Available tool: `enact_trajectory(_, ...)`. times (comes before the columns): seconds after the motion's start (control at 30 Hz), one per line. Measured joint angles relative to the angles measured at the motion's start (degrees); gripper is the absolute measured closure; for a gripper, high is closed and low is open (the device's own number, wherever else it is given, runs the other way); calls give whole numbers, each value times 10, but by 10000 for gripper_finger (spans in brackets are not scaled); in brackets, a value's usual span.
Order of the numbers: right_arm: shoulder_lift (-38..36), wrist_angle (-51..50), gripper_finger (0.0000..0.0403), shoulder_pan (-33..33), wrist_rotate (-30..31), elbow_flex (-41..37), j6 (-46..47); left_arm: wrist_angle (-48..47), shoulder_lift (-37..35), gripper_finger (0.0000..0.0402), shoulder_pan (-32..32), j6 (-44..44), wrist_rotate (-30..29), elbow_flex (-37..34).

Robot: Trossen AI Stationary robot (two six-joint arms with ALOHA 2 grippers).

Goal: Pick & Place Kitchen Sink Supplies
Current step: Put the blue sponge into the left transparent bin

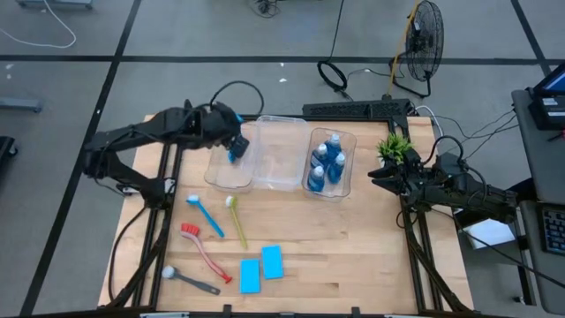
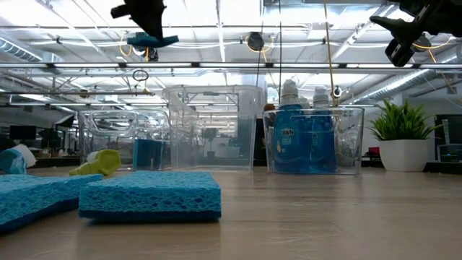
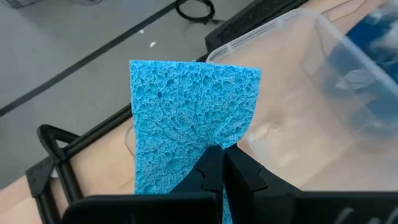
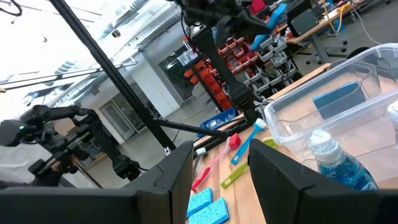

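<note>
We have the bottles (image 1: pixel 327 163) binned (one sponge too), our left gripper (image 1: pixel 235 147) clamps a sponge (image 3: pixel 186 118) above its bin (image 1: pixel 231 163), two sponges (image 1: pixel 261 268) and four brushes (image 1: pixel 207 243) remain.

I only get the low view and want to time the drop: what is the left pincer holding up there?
Observer: The left wrist view shows the left pincer shut on a blue sponge.
Operator: Above which bin?
Observer: In the high view, it is above the leftmost clear bin.
Operator: Where are the brushes?
Observer: The blue brush, yellow-green brush, red brush and grey brush lie on the table in front of the bins.
</note>
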Motion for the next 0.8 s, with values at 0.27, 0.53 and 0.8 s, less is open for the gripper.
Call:
enact_trajectory(0.27, 0, 0, 261, 0, 0, 0, 0, 18, -3, 401, 76, 59, 55, 0)
enact_trajectory(0.53, 0, -2, 261, 0, 0, 0, 0, 134, -37, 401, 140, 92, 135, -105)
enact_trajectory(0.8, 0, -4, 261, 0, 0, 0, 0, 265, -73, 401, 193, 89, 244, -267)
